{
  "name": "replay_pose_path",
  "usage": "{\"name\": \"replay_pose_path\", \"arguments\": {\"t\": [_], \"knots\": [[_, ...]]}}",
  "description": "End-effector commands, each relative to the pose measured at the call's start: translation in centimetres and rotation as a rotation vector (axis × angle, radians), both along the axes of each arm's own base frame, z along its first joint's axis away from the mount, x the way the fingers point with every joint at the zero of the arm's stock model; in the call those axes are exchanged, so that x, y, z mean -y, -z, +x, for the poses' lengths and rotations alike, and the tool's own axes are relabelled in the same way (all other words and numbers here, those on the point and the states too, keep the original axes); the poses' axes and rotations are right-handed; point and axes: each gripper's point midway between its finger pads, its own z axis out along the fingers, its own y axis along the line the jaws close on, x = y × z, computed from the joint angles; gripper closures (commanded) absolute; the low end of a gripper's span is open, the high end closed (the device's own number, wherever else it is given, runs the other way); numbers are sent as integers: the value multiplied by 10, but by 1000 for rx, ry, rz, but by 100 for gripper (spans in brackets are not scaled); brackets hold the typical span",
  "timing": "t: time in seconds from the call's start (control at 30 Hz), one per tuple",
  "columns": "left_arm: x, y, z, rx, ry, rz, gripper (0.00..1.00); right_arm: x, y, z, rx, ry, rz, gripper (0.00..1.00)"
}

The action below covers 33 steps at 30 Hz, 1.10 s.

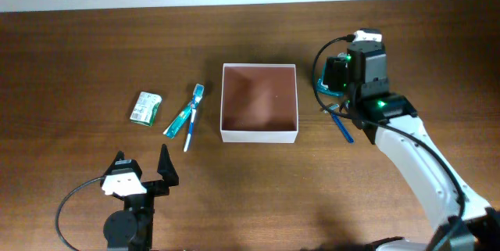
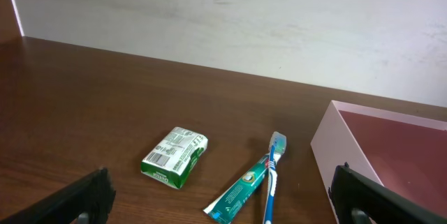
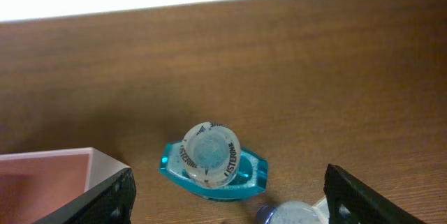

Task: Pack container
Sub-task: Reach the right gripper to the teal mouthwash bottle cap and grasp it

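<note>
Right tool (image 3: pixel 229 170) is released. Its jaws are spread wide and hang over a teal mouthwash bottle (image 3: pixel 209 155) that sits in the gap. Table wood shows between the bottle and each black finger (image 3: pixel 105 196), so there's no contact and nothing is held. The bottle's pale round cap faces the wrist cam, with lettering around the rim. The bottle stands upright. A bluish-clear rounded bit pokes in at the bottom edge of that view, too cropped to identify. Overhead shows a blue stick (image 1: pixel 341 124) on the table just beside the right arm, type unclear.

Container (image 1: pixel 259 134) sits mid-table, left of the right tool and near the bottle but apart from it. It's square and shallow, with white walls and a reddish-brown inside. All the toiletries lie outside it. One corner shows at the lower left of the right wrist view.

Left tool (image 1: pixel 142 162) is also released, jaws fully apart and gripping nothing. It's parked at the near edge of the table (image 1: pixel 78 55), well apart from the container and off to its left.

Three items lie on the table beyond the left tool:
- Green-and-white packet (image 1: pixel 146 107) is furthest left and lies flat.
- Teal tube (image 1: pixel 176 121) is to the right of the packet, lying diagonal.
- Blue-and-white toothbrush (image 1: pixel 190 130) lies alongside the tube and touches it near the neck, with its head toward the far edge. It lies between the tube and the container, not touching the container wall.
</note>
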Motion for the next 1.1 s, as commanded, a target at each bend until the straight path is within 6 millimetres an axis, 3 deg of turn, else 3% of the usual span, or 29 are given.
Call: {"name": "replay_pose_path", "arguments": {"t": [0.0, 0.47, 0.7, 0.77, 0.87, 1.07], "knots": [[1, 1, 0, 2, 9, 18, 1, -1, -6, 12, 4, 13, 11, 21], [1, 1, 0, 3, 9, 18, 0, -4, -13, 31, -69, 7, -12, 21], [1, 1, 0, 3, 9, 18, 1, -4, -46, 28, -152, -22, -54, 20], [1, 1, 0, 2, 9, 18, 1, -5, -51, 25, -163, -28, -55, 15], [1, 1, 0, 3, 9, 19, 1, -6, -51, 24, -168, -36, -47, 1], [1, 1, 0, 3, 9, 18, 1, -16, -44, 18, -204, -82, -9, 1]]}}
